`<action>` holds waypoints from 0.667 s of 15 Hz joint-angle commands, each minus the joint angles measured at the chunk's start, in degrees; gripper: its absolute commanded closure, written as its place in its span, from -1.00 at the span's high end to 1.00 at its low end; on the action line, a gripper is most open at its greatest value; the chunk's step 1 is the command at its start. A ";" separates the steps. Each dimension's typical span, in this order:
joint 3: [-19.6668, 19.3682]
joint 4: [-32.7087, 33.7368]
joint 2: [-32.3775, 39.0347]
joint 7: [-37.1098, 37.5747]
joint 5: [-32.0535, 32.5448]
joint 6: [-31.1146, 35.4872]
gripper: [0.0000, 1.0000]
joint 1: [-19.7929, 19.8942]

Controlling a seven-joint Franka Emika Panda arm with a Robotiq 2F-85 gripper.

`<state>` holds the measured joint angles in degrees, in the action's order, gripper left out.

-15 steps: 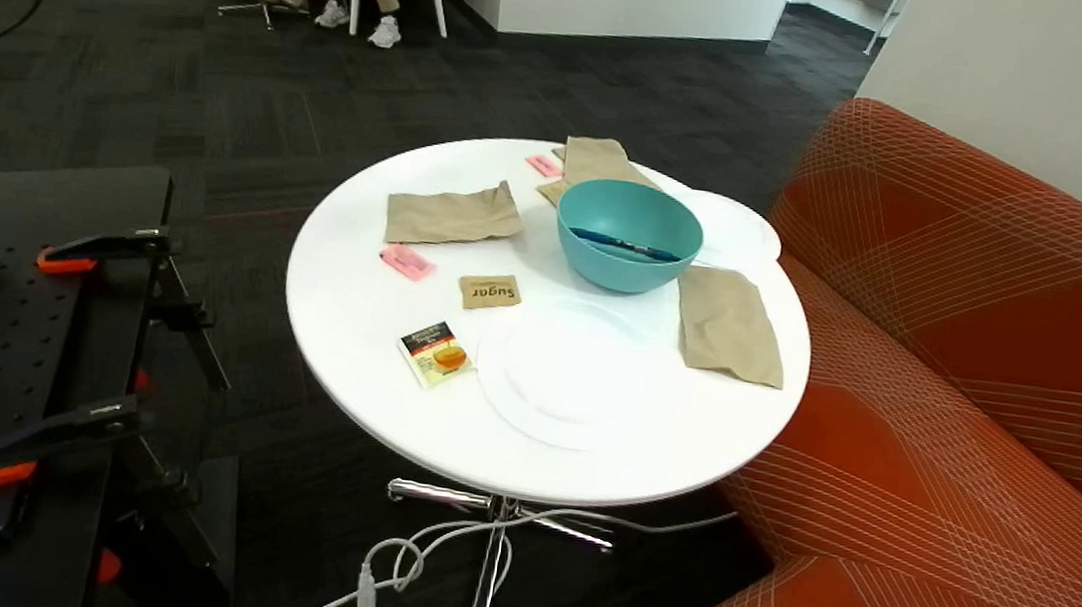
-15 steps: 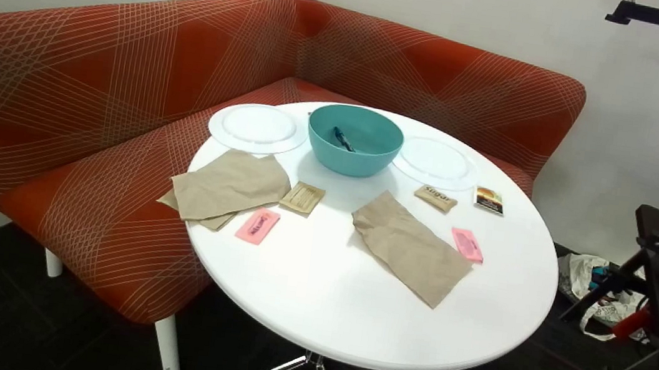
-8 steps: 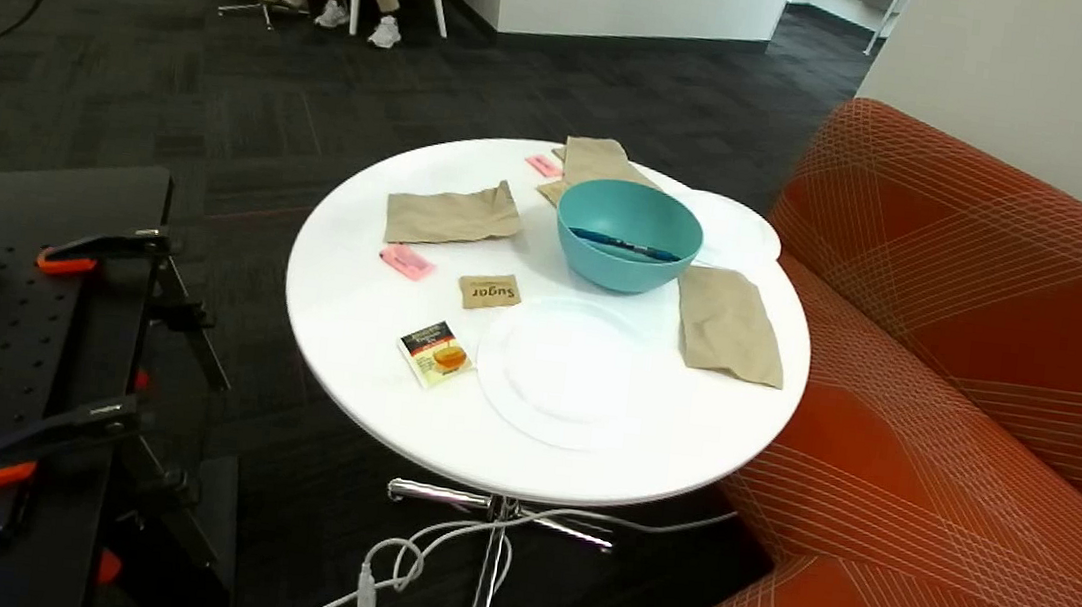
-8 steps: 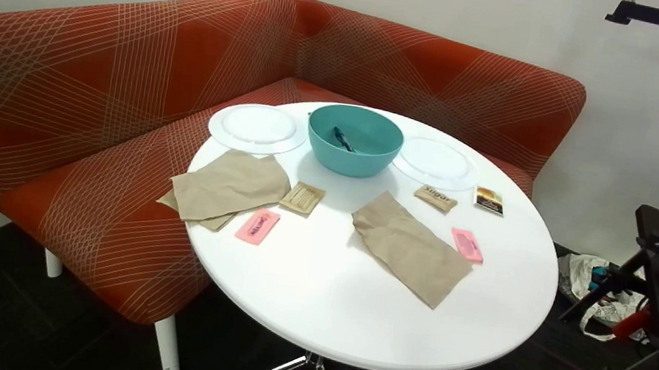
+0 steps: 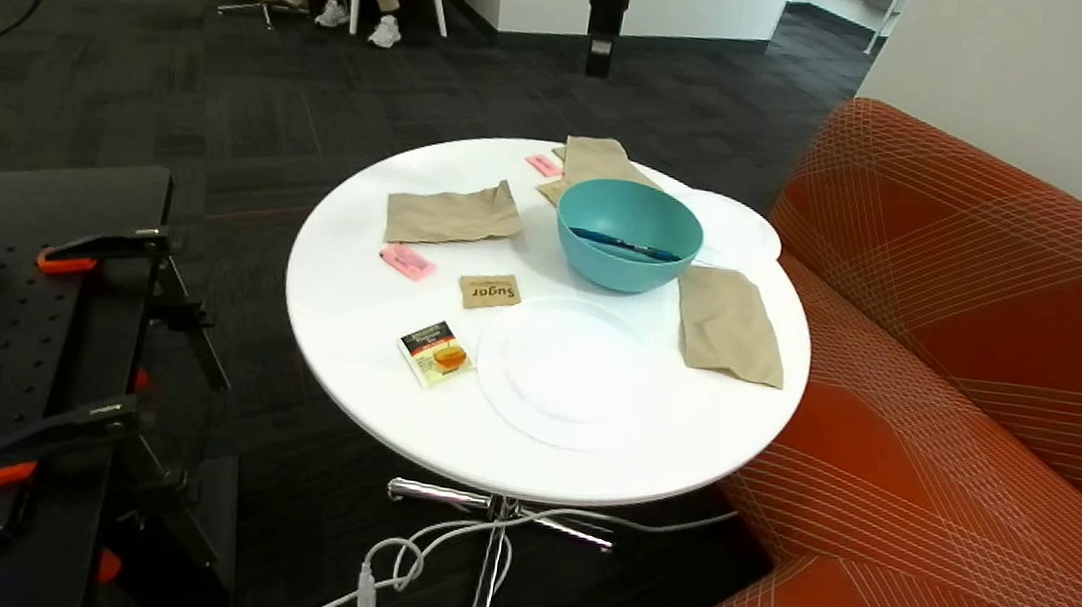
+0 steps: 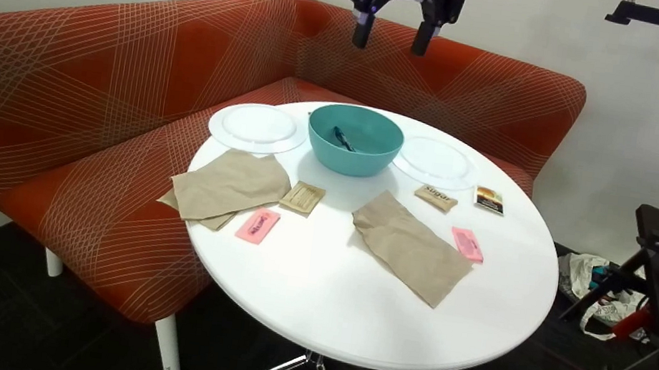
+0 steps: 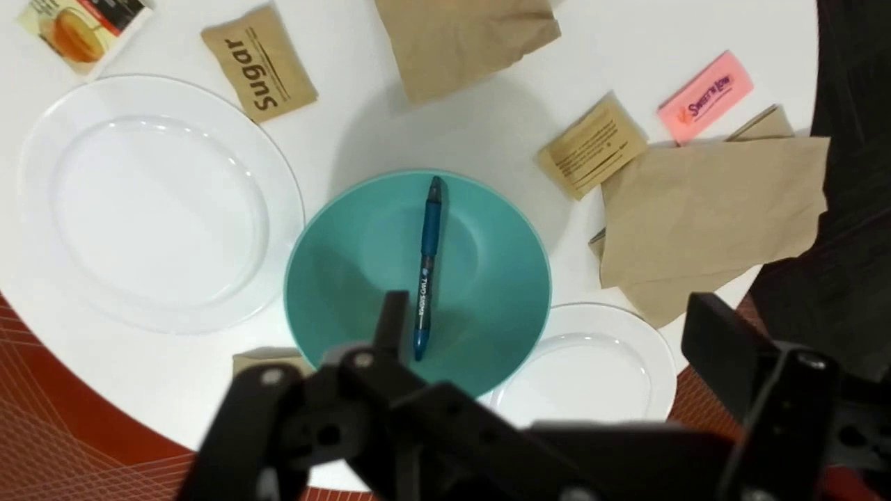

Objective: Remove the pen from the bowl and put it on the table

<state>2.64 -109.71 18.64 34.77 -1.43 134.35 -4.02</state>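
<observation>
The teal bowl (image 5: 619, 275) stands upright on the white round table (image 5: 346, 343); the bowl (image 6: 351, 163) and table (image 6: 321, 303) show in both exterior views. A dark blue pen (image 5: 623, 245) lies inside the bowl, leaning across its inner wall. In the wrist view the pen (image 7: 427, 261) lies lengthwise in the bowl (image 7: 505, 243), its dark tip near the rim. My gripper (image 6: 392, 37) is open and empty, high above the table. In the wrist view the left finger of the gripper (image 7: 550, 316) overlaps the bowl beside the pen; the right finger is over the cloth's edge and the sofa.
White plates (image 6: 258, 126) (image 6: 433, 160) flank the bowl. Tan cloths (image 6: 413, 249) (image 6: 231, 189), sugar packets (image 7: 261, 62) (image 7: 593, 147), pink packets (image 6: 258, 225) (image 6: 467, 244) and a tea packet (image 5: 435, 353) lie around it. An orange-red sofa (image 6: 204, 75) borders the table.
My gripper has come into view from the top and moved down; in an exterior view it has also moved left, nearer above the bowl. The pen and bowl have not moved.
</observation>
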 commanded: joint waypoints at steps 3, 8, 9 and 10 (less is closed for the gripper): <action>-3.81 5.57 8.39 5.37 -0.52 1.36 1.00 -2.45; -4.66 4.49 9.66 3.41 -1.14 1.02 1.00 -2.25; -4.72 4.49 9.85 3.39 -1.14 1.02 1.00 -2.25; -4.71 4.50 9.83 3.39 -1.14 1.02 1.00 -2.29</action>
<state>-1.21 -105.29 28.45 38.56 -1.97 135.50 -5.54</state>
